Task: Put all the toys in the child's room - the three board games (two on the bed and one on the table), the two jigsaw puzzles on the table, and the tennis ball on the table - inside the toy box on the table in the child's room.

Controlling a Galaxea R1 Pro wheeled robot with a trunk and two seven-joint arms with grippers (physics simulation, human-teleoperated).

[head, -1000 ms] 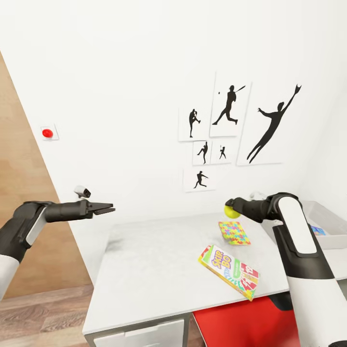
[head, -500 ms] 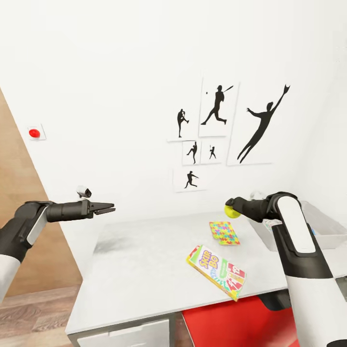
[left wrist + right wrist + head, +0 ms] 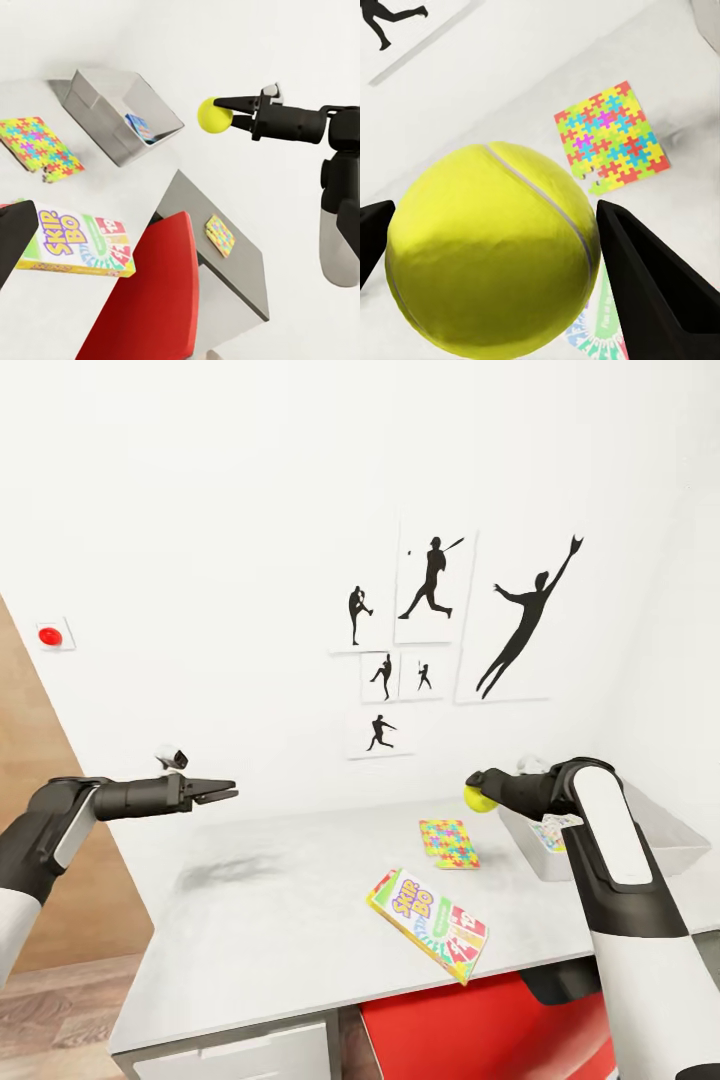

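My right gripper (image 3: 481, 792) is shut on the yellow-green tennis ball (image 3: 481, 798) (image 3: 215, 115) (image 3: 491, 247), held in the air above the table (image 3: 290, 920), just left of the pale grey toy box (image 3: 672, 838) (image 3: 97, 112). A blue game box (image 3: 140, 127) lies inside the toy box. A jigsaw puzzle (image 3: 449, 843) (image 3: 611, 142) and the SKIP-BO board game (image 3: 428, 923) (image 3: 75, 240) lie on the table. A second jigsaw puzzle (image 3: 220, 235) rests on a grey surface further off. My left gripper (image 3: 228, 792) hovers open and empty beyond the table's left end.
A red chair (image 3: 470, 1030) (image 3: 150, 300) is tucked under the table's front edge. White drawers (image 3: 240, 1055) sit below the table top at the left. Black sport prints (image 3: 430, 630) hang on the white wall behind. A wood panel (image 3: 40, 840) stands at the left.
The whole picture has slid left, so the camera has turned right; more of the toy box side shows. Both arms hold the same pose, the ball still gripped.
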